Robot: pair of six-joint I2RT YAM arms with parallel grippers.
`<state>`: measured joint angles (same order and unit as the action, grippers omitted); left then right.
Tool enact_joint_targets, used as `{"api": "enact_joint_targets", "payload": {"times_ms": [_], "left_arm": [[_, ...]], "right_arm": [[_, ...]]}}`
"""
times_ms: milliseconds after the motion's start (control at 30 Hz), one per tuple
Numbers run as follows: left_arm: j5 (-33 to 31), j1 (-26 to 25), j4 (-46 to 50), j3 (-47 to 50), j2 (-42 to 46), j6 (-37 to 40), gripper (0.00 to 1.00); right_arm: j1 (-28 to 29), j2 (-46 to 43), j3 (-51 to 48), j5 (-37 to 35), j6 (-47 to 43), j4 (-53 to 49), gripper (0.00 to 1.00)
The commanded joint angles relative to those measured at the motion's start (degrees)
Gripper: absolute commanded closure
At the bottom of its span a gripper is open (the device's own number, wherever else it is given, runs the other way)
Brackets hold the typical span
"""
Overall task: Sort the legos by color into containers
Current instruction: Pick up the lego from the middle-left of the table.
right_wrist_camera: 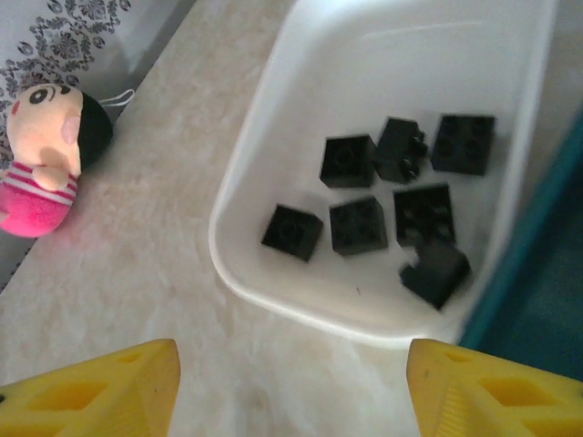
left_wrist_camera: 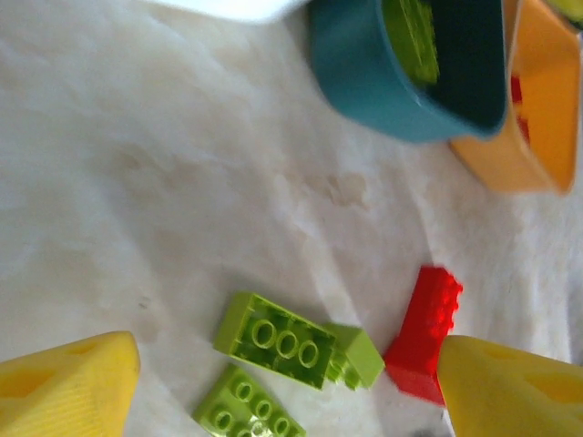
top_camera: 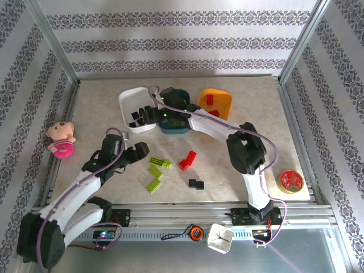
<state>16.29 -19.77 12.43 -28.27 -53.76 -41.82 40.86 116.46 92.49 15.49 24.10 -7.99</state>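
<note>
The left gripper point(left_wrist_camera: 287, 357) hangs, jaws wide and empty, over the green bricks point(left_wrist_camera: 273, 339) on the table, well to the near side of the teal tub point(left_wrist_camera: 364, 82). A red brick point(left_wrist_camera: 424, 332) sits just beside them, but closing at this height would meet only air. The left arm point(top_camera: 85, 182) stretches forward, wrist tipped down. The right gripper point(right_wrist_camera: 291, 360), also wide and empty, hovers over the white tub point(right_wrist_camera: 246, 264) left of the teal tub, with black bricks point(right_wrist_camera: 355, 223) inside.
</note>
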Motion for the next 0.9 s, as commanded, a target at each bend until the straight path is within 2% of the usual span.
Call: {"api": "enact_joint_targets", "payload": {"times_ms": [0,233,367,433,633,867], "left_arm": [[-4.53,-7.54,2.46,-5.06,-5.22,6.17,0.13],[-11.86,-20.01,3.96,-14.68,-17.46,12.14,0.11],[-11.64,-25.77,4.83,-21.11,-24.87,15.70,0.12],[-11.72,-27.86,6.38,-24.40,-29.30,17.43,0.15],[-11.73,-30.07,8.73,-29.93,-39.26,19.09,0.24],[-12.77,-32.03,10.19,-33.22,-43.91,19.85,0.31]], "right_arm": [[-2.43,-7.85,-9.58,-1.32,1.25,6.30,0.33],[-6.67,-21.94,-28.41,-4.32,1.73,8.46,0.33],[-9.19,-28.53,-36.04,-5.65,2.33,8.86,0.32],[-10.55,-32.43,-39.72,-6.62,2.61,8.78,0.31],[-14.69,-41.90,-46.58,-7.89,3.23,7.61,0.30],[-19.55,-50.78,-50.27,-9.11,3.40,4.61,0.29]]}}
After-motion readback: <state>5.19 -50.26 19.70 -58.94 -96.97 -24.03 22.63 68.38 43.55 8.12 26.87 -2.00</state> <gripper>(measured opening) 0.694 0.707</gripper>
